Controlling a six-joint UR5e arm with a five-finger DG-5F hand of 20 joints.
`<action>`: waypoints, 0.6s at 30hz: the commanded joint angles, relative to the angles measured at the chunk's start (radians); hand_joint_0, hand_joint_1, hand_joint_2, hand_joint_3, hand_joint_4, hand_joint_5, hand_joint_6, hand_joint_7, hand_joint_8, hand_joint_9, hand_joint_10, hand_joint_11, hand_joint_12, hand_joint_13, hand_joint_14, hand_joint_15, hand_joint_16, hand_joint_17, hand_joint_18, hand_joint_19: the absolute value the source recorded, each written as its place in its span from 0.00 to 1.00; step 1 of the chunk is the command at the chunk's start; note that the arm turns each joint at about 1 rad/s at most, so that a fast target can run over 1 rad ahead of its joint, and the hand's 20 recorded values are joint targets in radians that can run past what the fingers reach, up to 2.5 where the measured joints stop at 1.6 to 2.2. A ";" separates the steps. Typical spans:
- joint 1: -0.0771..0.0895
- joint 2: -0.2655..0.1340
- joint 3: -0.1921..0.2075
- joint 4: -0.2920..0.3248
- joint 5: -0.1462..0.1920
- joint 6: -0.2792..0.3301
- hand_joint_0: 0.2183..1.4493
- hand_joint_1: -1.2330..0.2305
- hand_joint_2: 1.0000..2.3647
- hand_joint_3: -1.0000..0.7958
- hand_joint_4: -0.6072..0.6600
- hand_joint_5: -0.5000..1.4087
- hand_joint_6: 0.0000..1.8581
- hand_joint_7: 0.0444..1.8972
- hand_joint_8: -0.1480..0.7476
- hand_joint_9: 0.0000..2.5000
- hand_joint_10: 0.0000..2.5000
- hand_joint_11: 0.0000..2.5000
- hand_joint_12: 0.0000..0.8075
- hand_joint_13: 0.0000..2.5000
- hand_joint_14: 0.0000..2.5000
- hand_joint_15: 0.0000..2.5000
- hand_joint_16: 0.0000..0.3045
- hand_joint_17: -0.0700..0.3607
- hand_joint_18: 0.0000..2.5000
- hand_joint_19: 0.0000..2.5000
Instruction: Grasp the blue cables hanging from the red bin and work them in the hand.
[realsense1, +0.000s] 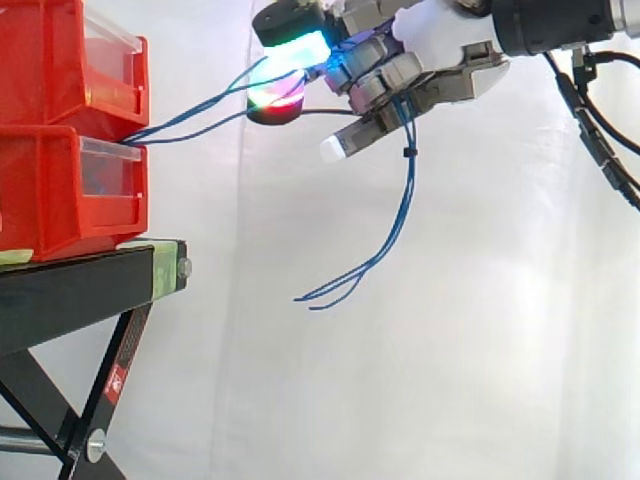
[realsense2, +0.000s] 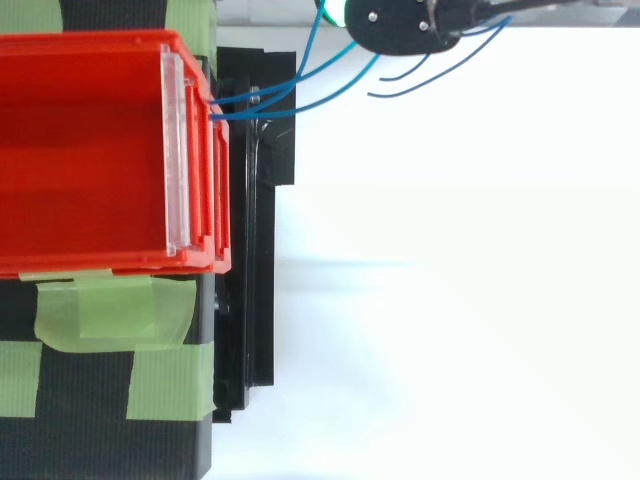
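Blue cables run from the gap between the two stacked red bins up and to the right into my hand. The hand hangs in the air right of the bins, at the height of the upper bin, fingers curled round the cables, pads glowing green, cyan and red. Below the hand the loose cable ends droop and curl leftward. From above, the cables leave the upper bin's front edge and reach the hand at the top edge.
The bins stand on a black stand with green tape on its top. A white curtain fills the background behind the hand.
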 joint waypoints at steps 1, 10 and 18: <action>-0.002 0.005 0.001 -0.021 0.000 0.017 0.79 0.40 0.19 0.79 0.68 0.39 0.24 0.60 0.58 0.19 1.00 0.86 0.54 0.32 1.00 0.56 0.15 0.41 0.29 0.08; -0.002 0.025 -0.001 -0.025 -0.006 0.035 0.75 0.37 0.45 0.73 0.61 0.44 0.26 0.62 0.55 0.20 1.00 0.87 0.56 0.31 1.00 0.59 0.15 0.39 0.27 0.09; -0.005 0.043 -0.001 -0.030 -0.011 0.054 0.79 0.36 0.42 0.76 0.56 0.47 0.23 0.63 0.53 0.21 1.00 0.86 0.54 0.30 1.00 0.57 0.13 0.37 0.25 0.11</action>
